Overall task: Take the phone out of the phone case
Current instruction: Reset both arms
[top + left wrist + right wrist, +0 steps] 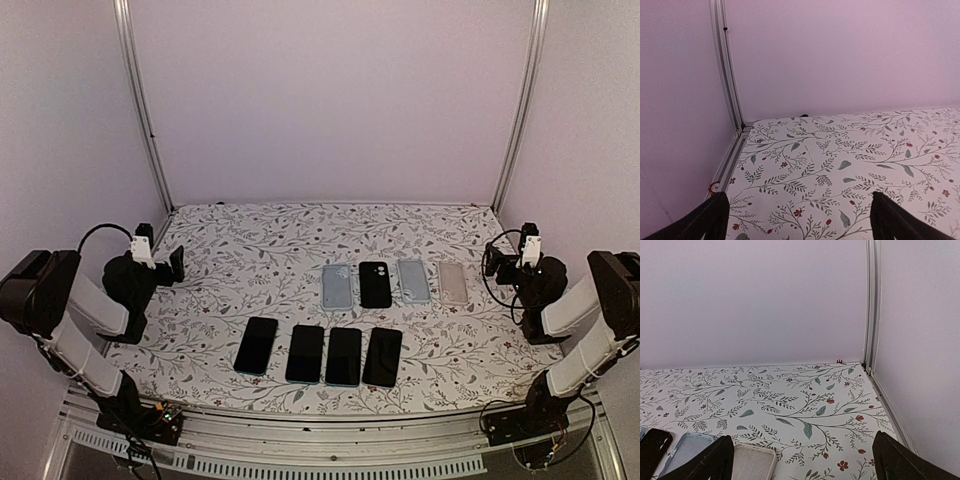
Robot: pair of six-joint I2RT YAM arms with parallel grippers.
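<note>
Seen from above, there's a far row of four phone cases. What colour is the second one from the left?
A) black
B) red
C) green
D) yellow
A: in the overhead view, the black phone case lies between the pale blue case on its left and the blue-grey case on its right.

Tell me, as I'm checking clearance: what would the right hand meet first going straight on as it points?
Likely only bare floral tablecloth, then the back wall. The pale case lies just left of the right hand's line; depth is unclear.
</note>
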